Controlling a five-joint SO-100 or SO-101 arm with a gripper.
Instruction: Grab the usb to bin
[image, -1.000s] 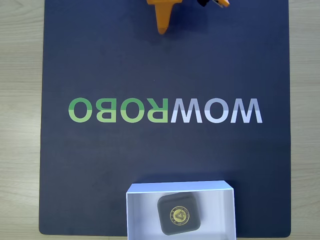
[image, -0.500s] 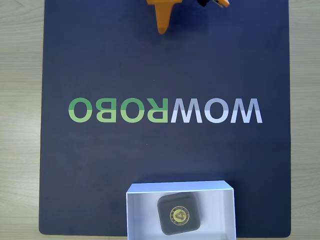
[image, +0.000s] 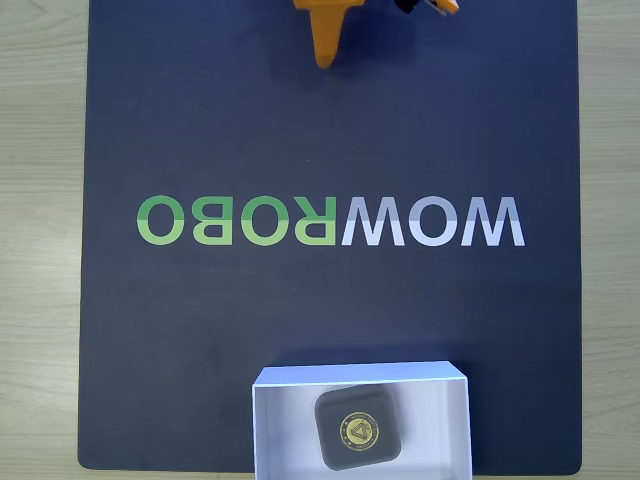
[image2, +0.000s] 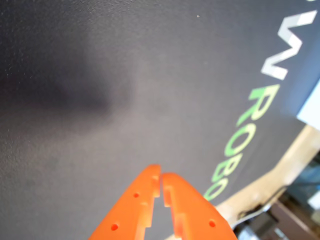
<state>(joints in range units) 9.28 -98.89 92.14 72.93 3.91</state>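
The usb (image: 360, 429) lies flat inside the bin (image: 440, 425) at the mat's (image: 200, 330) six o'clock edge, so delivery looks done; the empty claw (image2: 160, 181), fingertips closed together, hangs at twelve o'clock, well apart.

In the fixed view the usb (image: 360, 428) lay flat inside the bin (image: 440, 378), emblem up, near its middle. The bin sat at the bottom edge of a dark mat (image: 200, 330) printed with an upside-down WOWROBO logo (image: 330, 221). The orange gripper (image: 324, 60) pointed down from the top edge, well apart from the bin. Light wood table (image: 40, 200) flanked the mat.
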